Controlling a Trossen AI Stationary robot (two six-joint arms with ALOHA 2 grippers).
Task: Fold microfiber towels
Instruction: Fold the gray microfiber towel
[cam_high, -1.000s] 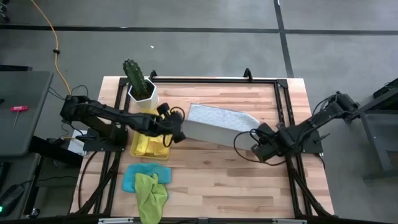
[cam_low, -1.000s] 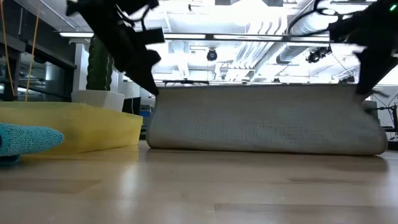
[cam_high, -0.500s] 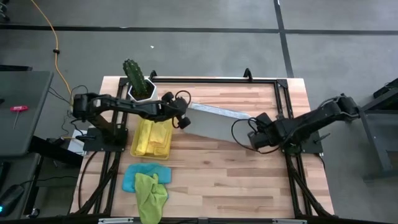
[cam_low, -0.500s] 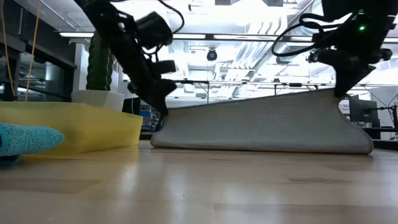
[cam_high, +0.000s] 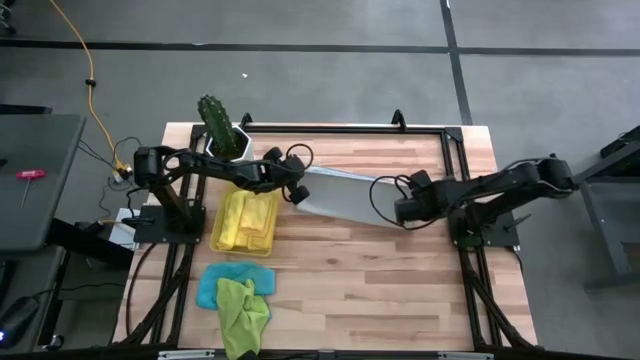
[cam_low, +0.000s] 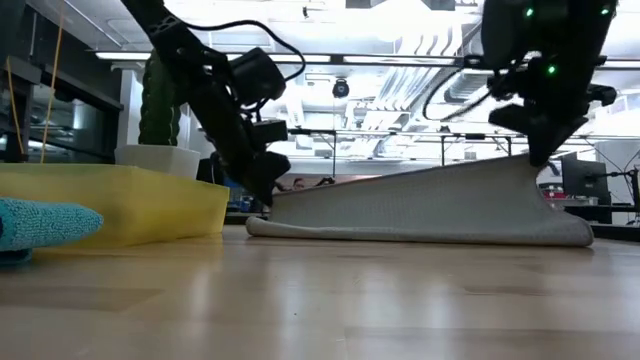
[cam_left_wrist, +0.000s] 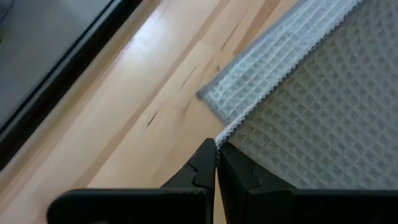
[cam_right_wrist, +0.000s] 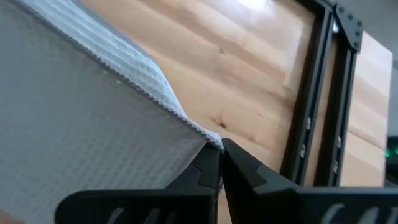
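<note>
A grey waffle-weave microfiber towel (cam_high: 345, 196) lies mid-table, doubled over itself, with its fold (cam_low: 420, 238) resting on the wood. My left gripper (cam_high: 298, 193) is shut on the upper layer's left corner, low over the table. My right gripper (cam_high: 400, 210) is shut on the upper layer's right corner, held higher (cam_low: 535, 158). The lower layer's far edge (cam_left_wrist: 214, 99) shows beyond the upper one. Yellow towels lie in a yellow tray (cam_high: 216, 240). A light blue towel (cam_high: 208, 290) and a lime green one (cam_high: 243, 310) lie near the front left. My left gripper pinches the upper layer's corner (cam_left_wrist: 225, 134) between its two fingers, slanting down from the table's left. That corner sits just above the lower layer. My right gripper pinches the upper layer's other corner (cam_right_wrist: 208, 138) between its two fingers, slanting down from the right. That corner is lifted clear, and the cloth slopes down from it (cam_low: 480, 185) toward the left gripper.
A potted cactus (cam_high: 222, 135) stands at the far left, right behind the left arm. A black frame rail (cam_high: 345, 129) runs along the far edge and another down the right side (cam_high: 458, 190). Bare wood (cam_high: 380, 280) lies nearer the front.
Both grippers have carried the towel's held edge toward the table's far edge and drawn a little closer together. The left has sunk almost to the table; the right stays higher. The upper layer, first held up level, now slopes down to the left over the lower layer.
</note>
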